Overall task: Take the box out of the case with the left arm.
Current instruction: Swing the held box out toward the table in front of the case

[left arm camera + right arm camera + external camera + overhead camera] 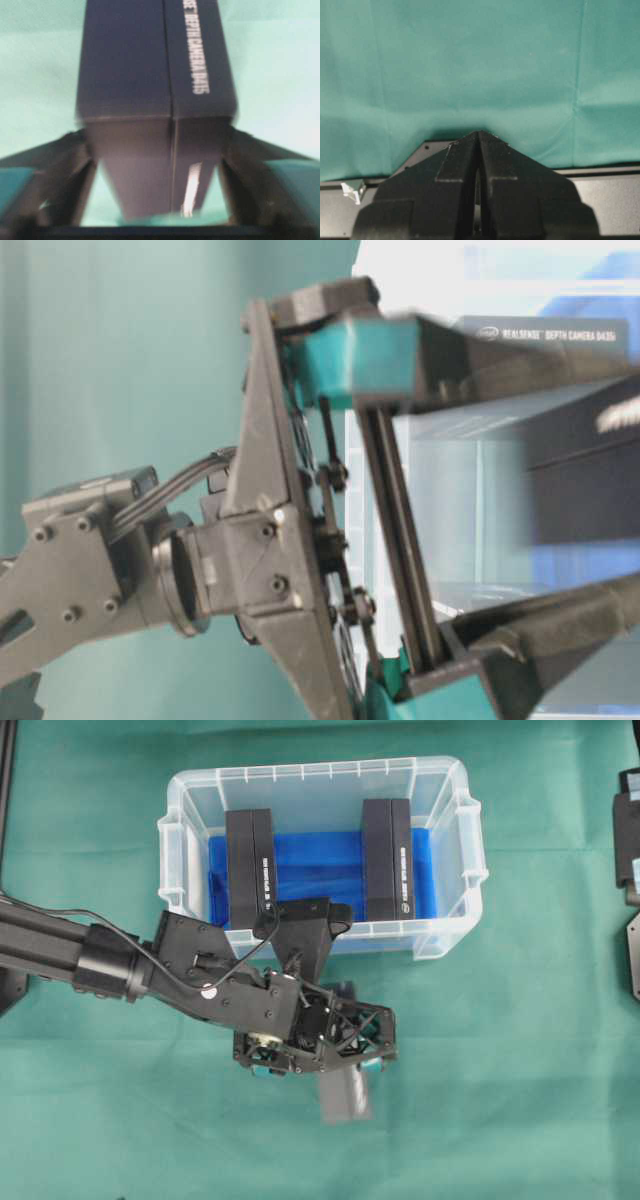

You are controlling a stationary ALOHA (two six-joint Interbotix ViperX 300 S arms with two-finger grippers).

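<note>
A black box (pixel 345 1096) lies blurred on the green cloth just in front of the case (pixel 315 770), outside it. My left gripper (pixel 318 1068) hovers over the box's middle, fingers spread to either side. In the left wrist view the box (pixel 150 75) sits between the fingers (pixel 65 160), with green cloth showing in the gaps on both sides, so the left gripper (pixel 157 145) is open. Two more black boxes (pixel 250 865) (pixel 388 860) stand on edge inside the case on blue cloth (pixel 320 870). My right gripper (pixel 479 137) is shut and empty above bare cloth.
The right arm (pixel 630 870) rests at the far right edge of the table. The left arm's boom (pixel 60 955) crosses from the left, and its wrist overlaps the case's front wall (pixel 440 935). In the table-level view the left gripper's black frame fills the foreground.
</note>
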